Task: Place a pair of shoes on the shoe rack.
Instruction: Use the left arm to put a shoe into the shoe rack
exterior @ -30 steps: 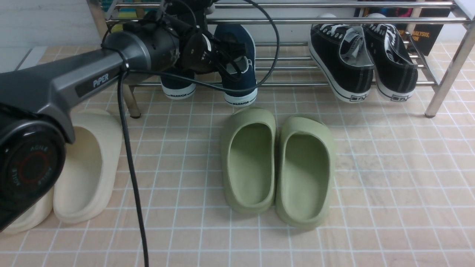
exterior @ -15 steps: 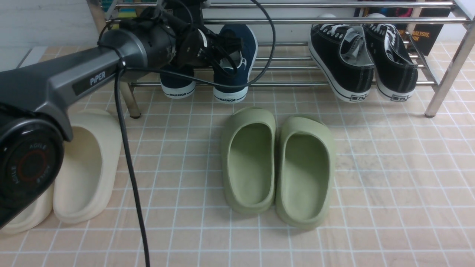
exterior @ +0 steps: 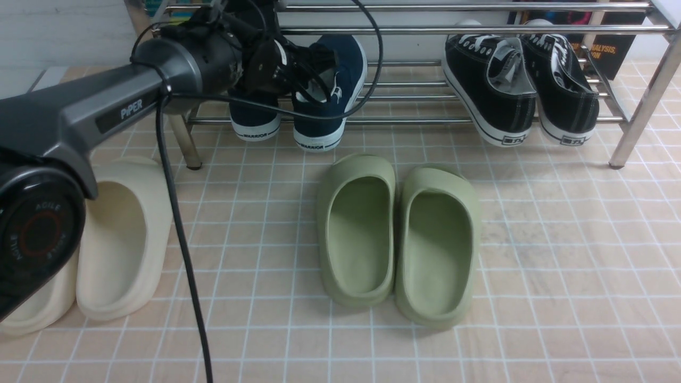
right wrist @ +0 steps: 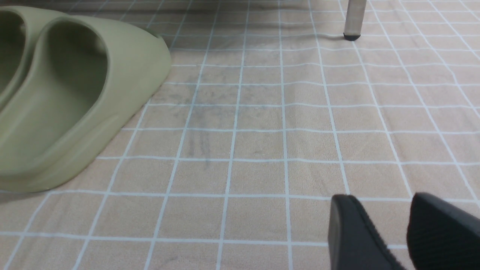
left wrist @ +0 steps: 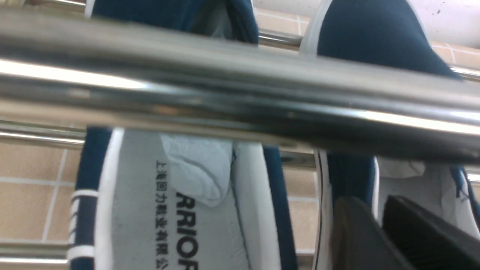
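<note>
Shoe rack (exterior: 479, 29) with the pair of shoes (exterior: 316, 130) on its low shelf, near the left end.
The 2 navy shoes sit side by side, heels overhanging the rack's front edge. The left gripper (left wrist: 371, 210) straddles 1 shoe's collar wall with a narrow gap; whether it grips, I cannot tell. The right gripper (right wrist: 378, 210) hangs above the floor tiles (right wrist: 262, 142), jaws apart and empty.

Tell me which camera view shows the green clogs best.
The front view: both green clogs are whole there, seen from above. The right wrist view shows them only partly, cut off at the picture's edge. The left wrist view does not show them.
</note>
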Controlling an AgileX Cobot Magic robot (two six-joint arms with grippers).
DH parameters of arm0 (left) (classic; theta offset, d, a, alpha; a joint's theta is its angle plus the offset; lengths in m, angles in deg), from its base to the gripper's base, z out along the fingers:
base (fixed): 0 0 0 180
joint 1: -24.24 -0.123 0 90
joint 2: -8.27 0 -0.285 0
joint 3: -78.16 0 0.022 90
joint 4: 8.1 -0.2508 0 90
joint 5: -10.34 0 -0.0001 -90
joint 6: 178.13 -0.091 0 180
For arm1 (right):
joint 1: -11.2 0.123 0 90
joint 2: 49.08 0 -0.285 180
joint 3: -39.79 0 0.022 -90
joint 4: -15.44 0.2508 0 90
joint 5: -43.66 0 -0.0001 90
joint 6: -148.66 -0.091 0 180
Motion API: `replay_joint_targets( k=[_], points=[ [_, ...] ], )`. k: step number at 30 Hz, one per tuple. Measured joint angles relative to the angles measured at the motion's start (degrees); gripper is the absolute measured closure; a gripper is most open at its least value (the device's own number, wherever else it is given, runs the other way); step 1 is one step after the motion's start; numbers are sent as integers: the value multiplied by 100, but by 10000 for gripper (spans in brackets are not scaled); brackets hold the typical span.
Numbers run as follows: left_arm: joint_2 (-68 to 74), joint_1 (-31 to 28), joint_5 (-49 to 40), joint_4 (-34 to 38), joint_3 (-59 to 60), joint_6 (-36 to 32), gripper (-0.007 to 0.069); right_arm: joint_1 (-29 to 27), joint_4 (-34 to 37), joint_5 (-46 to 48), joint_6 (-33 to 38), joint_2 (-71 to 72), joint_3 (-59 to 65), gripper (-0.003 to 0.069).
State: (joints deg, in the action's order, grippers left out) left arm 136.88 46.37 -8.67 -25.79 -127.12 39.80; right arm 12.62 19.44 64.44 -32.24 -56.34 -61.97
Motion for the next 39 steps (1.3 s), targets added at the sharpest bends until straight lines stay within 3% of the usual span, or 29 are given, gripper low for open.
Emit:
replay_joint_targets(
  k=[4,10,15,22,27,32,39],
  points=[
    [-200,0,-271,118,0,0,321,0,0,0,0,0,0,419],
    [-773,0,-940,263,0,-95,300,0,0,0,0,0,0,419],
    [-1141,0,-2115,432,-45,-804,417,0,0,0,0,0,0,419],
    [-936,-12,-3288,1651,45,-2294,589,0,0,0,0,0,0,419],
    [-478,-12,-3124,2647,69,-2999,614,0,0,0,0,0,0,419],
    [-117,-12,-2189,2941,69,-3196,613,0,0,0,0,0,0,419],
    [-71,-6,-1650,3207,107,-3133,607,0,0,0,0,0,0,419]
  ],
)
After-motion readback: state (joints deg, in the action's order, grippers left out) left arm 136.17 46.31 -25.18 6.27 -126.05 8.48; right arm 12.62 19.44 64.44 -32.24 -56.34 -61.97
